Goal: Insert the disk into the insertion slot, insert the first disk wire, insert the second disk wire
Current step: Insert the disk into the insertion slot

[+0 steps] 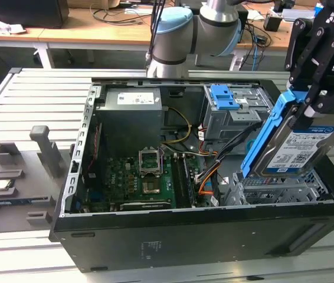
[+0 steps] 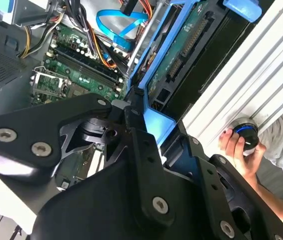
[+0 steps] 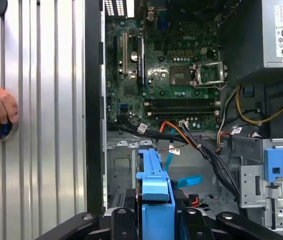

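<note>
Above the insertion slot point(image 1: 280, 188), the pincer point(image 1: 310, 101) holds the disk point(image 1: 294, 147) steeply tilted.

Bright, even light fell on the pale ribbed metal surface point(image 1: 31, 100) in the exterior view. The open black computer case point(image 1: 155, 247) was shadowed inside, and the silver metal hard drive point(image 1: 300, 147) was well lit. In the second wrist view the surface point(image 2: 261, 75) glared almost white, and the black end effector point(image 2: 131, 107), close to the lens, looked soft.
</note>
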Robot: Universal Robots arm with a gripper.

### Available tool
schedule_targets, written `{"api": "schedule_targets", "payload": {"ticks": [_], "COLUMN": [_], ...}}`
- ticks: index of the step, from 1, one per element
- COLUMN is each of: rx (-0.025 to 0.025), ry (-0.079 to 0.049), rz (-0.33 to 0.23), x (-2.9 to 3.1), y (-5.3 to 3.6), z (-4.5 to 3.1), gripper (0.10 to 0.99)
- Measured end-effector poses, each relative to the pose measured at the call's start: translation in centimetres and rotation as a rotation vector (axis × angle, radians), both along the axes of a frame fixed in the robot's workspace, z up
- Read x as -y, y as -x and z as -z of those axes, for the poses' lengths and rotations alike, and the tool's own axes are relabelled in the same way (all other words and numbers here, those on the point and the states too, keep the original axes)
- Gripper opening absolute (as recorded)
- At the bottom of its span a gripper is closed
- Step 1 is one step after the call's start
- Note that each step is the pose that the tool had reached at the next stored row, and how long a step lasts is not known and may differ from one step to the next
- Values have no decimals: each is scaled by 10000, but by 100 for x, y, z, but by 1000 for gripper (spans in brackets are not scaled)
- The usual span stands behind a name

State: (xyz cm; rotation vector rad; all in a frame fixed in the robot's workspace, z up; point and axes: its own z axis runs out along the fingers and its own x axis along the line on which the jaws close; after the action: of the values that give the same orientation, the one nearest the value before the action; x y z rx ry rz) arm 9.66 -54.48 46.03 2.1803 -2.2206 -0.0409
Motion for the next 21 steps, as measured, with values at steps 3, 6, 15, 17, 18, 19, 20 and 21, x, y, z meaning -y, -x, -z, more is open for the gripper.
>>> {"api": "schedule_targets", "payload": {"ticks": [3, 6, 15, 17, 18, 19, 20, 21], "rx": [0, 0, -1, -1, -1, 0, -1, -1], "ry": [5, 1, 4, 4, 2, 2, 3, 3], "rz": [-2, -1, -2, -1, -1, -1, -1, -1], "x": [2, 2, 3, 2, 3, 2, 2, 2], "y": [27, 28, 28, 28, 29, 28, 28, 29], "z": [53, 145, 328, 379, 399, 419, 436, 477], "gripper": [369, 369, 369, 369, 369, 369, 369, 369]}}
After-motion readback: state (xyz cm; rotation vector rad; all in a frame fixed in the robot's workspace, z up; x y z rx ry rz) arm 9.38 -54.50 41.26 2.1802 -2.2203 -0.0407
